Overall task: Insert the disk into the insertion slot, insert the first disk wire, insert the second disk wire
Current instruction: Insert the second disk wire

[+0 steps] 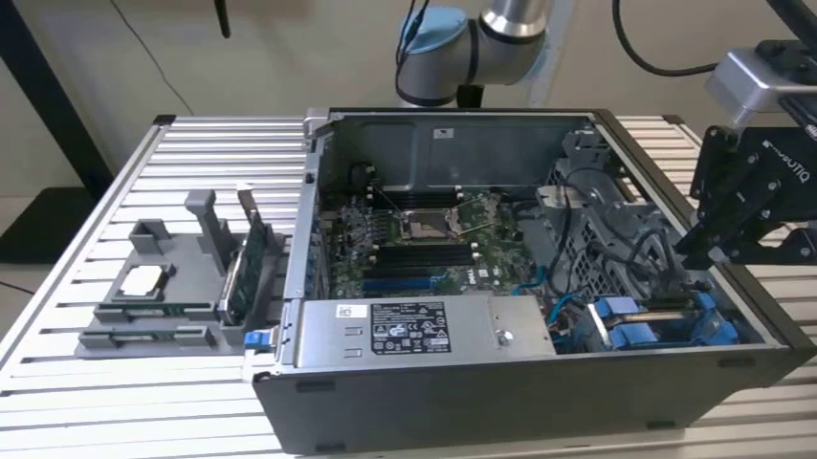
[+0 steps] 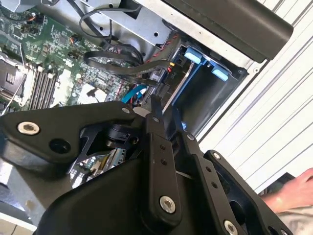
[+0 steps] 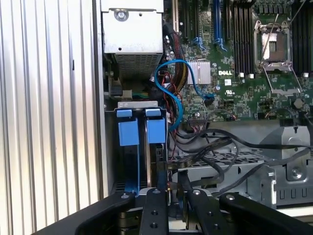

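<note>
Blue caddy frames (image 1: 638, 330) stand side by side in the dark drive cage (image 1: 734, 337) at the case's near corner on the exterior view's right. The disk sits pushed into the insertion slot (image 3: 138, 105), its blue tabs (image 3: 155, 129) at the cage mouth. My black gripper (image 1: 699, 256) hangs just over that cage, at the disks' inner end. In both wrist views the gripper (image 3: 171, 190) (image 2: 159, 110) is slightly open, tips close together. Black disk wires (image 3: 210, 147) run from the cage side toward the tips. Whether one is pinched is hidden.
A grey power-supply box (image 1: 422, 330) lies along the case's front wall. The motherboard (image 1: 422, 239) fills the case floor, with a blue cable (image 3: 171, 83) looping above the cage. A grey parts holder (image 1: 166, 287) stands on the slatted table. A hand (image 2: 293, 191) rests outside the case.
</note>
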You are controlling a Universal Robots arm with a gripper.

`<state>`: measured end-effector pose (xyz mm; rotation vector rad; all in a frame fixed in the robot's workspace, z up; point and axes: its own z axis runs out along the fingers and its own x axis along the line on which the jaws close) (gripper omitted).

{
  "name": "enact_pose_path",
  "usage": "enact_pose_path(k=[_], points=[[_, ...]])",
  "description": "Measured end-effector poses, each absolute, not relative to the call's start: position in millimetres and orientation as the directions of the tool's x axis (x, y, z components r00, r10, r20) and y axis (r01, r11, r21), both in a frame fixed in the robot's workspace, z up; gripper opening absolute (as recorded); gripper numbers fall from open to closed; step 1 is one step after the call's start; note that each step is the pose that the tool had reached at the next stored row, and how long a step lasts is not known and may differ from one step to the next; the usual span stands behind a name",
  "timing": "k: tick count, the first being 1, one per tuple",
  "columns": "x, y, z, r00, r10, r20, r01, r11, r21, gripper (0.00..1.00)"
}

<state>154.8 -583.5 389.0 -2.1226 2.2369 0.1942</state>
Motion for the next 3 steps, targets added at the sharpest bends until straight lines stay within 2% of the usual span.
enact_pose_path(k=[3], points=[[154.9,-583.5,389.2,-0.055,-0.991,-0.124,-0.997,0.049,0.055,0.24]])
